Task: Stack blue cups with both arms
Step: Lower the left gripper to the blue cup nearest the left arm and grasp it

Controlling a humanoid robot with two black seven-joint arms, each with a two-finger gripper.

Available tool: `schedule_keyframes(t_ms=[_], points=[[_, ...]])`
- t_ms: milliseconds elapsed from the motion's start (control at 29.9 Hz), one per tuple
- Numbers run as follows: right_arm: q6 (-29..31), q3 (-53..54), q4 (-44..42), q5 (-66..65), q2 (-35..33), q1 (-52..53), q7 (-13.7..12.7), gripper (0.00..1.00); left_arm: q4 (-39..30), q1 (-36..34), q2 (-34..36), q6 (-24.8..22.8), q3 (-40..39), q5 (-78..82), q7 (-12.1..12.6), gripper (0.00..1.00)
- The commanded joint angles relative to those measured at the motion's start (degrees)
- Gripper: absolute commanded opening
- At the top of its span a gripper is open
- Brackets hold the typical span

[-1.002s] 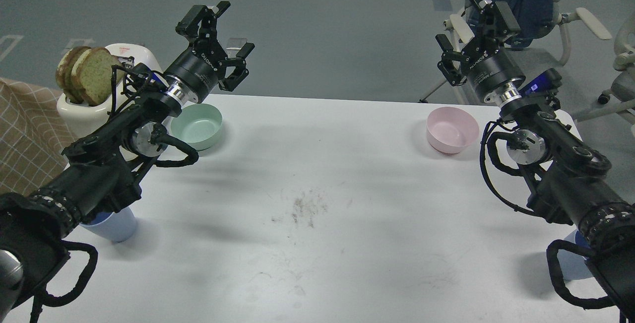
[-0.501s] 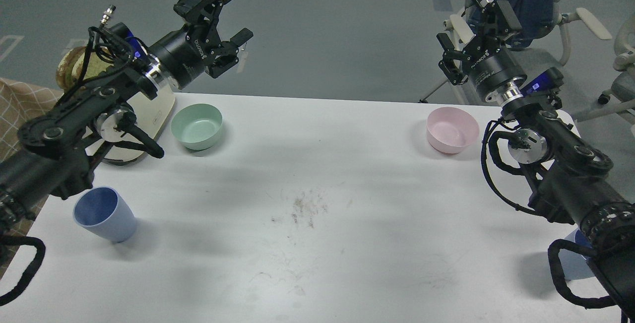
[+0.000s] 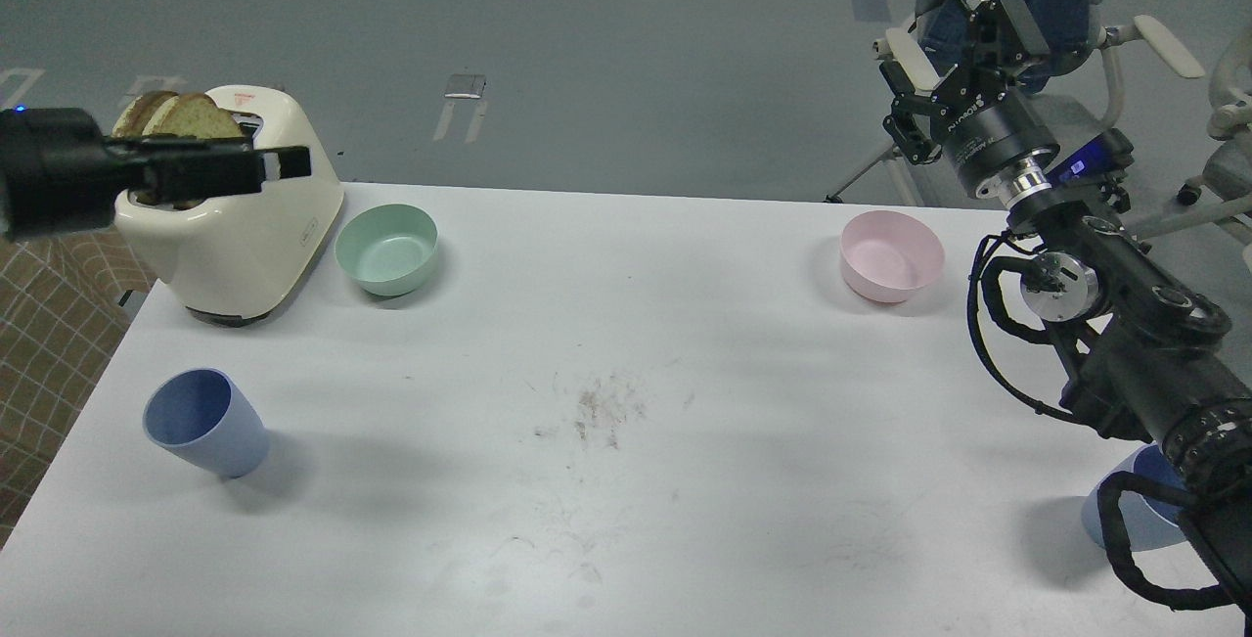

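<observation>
Up at far right, the right hand [image 3: 963,50] hangs above the worktop's [image 3: 626,343] back corner, black metal, fingers spread and holding nothing. Left hand [image 3: 284,163] shows only as a dark bar before the toaster [image 3: 245,246]; cannot tell its state. Glossy cream toaster, rounded, two bread slices [image 3: 176,113] in its slots. Mint bowl [image 3: 386,249] and pink bowl [image 3: 891,255], both smooth, round, empty. One matte blue cup [image 3: 203,422], tapered, upright at near left, empty. Second blue cup [image 3: 1135,515] near right, half hidden behind the right arm [image 3: 1125,343]. Worktop white, scuffed mid-surface.
</observation>
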Motion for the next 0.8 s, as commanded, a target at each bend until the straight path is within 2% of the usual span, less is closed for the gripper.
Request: schedule_keyframes(t_ms=[0, 67, 167, 200, 267, 601, 768], points=[[0.00, -0.01, -0.02, 0.00, 0.12, -0.26, 0.00, 1.00, -0.73, 0.40, 6.37, 3.90, 5.42, 5.68, 0.00, 0.96], [0.00, -0.09, 0.07, 0.00, 0.20, -0.35, 0.00, 1.00, -0.73, 0.40, 9.27, 9.24, 12.08, 9.27, 0.00, 0.96], [0.00, -0.09, 0.07, 0.00, 0.29, -0.53, 0.00, 1.00, 0.41, 0.40, 9.37, 15.92, 20.34, 14.98, 0.00, 0.96], [0.00, -0.09, 0.07, 0.00, 0.29, -0.53, 0.00, 1.00, 0.42, 0.40, 9.37, 15.95, 20.37, 15.00, 0.00, 0.96], [0.00, -0.09, 0.07, 0.00, 0.29, -0.62, 0.00, 1.00, 2.08, 0.40, 8.85, 19.80, 25.45, 15.44, 0.00, 0.96], [0.00, -0.09, 0.07, 0.00, 0.12, -0.62, 0.00, 1.00, 5.87, 0.75, 3.04, 20.70, 28.11, 13.68, 0.00, 0.94], [0.00, -0.44, 0.16, 0.00, 0.12, -0.71, 0.00, 1.00, 9.64, 1.72, -0.47, 20.70, 29.16, 13.51, 0.00, 0.83]])
